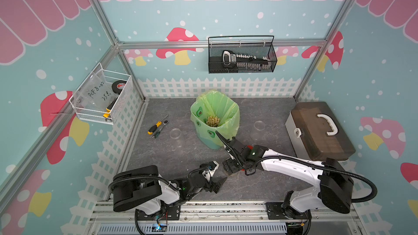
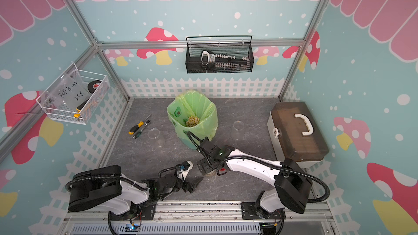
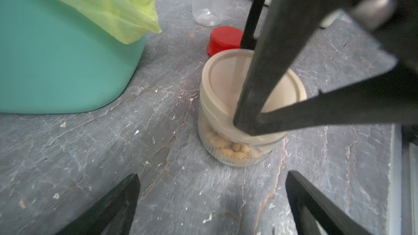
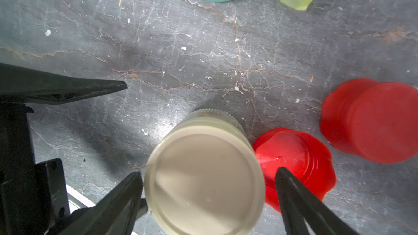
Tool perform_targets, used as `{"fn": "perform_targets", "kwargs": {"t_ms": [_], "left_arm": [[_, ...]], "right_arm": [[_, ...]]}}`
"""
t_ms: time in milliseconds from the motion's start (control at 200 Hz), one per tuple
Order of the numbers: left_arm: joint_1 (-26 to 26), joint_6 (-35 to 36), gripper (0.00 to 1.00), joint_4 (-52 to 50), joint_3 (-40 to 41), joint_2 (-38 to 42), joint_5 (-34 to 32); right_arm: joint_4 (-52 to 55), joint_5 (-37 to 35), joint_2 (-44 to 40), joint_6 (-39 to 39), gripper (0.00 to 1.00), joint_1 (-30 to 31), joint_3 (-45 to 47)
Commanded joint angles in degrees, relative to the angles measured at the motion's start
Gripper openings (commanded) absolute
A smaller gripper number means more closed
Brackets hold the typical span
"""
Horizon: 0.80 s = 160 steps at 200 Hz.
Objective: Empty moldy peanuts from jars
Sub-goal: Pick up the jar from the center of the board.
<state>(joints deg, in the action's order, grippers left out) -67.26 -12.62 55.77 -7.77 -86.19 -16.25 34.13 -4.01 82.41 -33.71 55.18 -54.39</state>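
The squat jar [image 3: 239, 152] of moldy peanuts [image 3: 233, 151] stands near the bin [image 3: 56, 53], beige lid [image 4: 203, 177] on. The right gripper [image 4: 208, 174] straddles the lid, jaws spread, not yet clamped. Centre it, then close squarely. The left gripper [image 3: 212, 175], spread wide, should brace the jar body.

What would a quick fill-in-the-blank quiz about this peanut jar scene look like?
The squat jar wears a ___ lid.
Two ___ lids lie on the table beside it.
The bin holding peanuts is lined with a ___ bag.
Missing words: beige, red, green.
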Motion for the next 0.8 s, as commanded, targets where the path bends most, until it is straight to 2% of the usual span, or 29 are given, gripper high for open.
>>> {"fn": "perform_targets", "kwargs": {"t_ms": [0,530,795], "left_arm": [[-0.4,-0.1,0.99,2.3,-1.4,-0.5,1.1],[-0.6,0.4,0.99,-1.6,-0.9,2.9,0.6],[-0.7,0.5,0.99,-3.2,-1.3,4.1,1.4]], "right_arm": [[0.4,-0.3,0.8,-0.9,0.9,0.7,-1.6],[1.3,-1.5,6.9,-0.5,0.92,1.1,-2.9],[2.1,-1.1,5.8,0.3,0.69,1.1,-3.5]]}}
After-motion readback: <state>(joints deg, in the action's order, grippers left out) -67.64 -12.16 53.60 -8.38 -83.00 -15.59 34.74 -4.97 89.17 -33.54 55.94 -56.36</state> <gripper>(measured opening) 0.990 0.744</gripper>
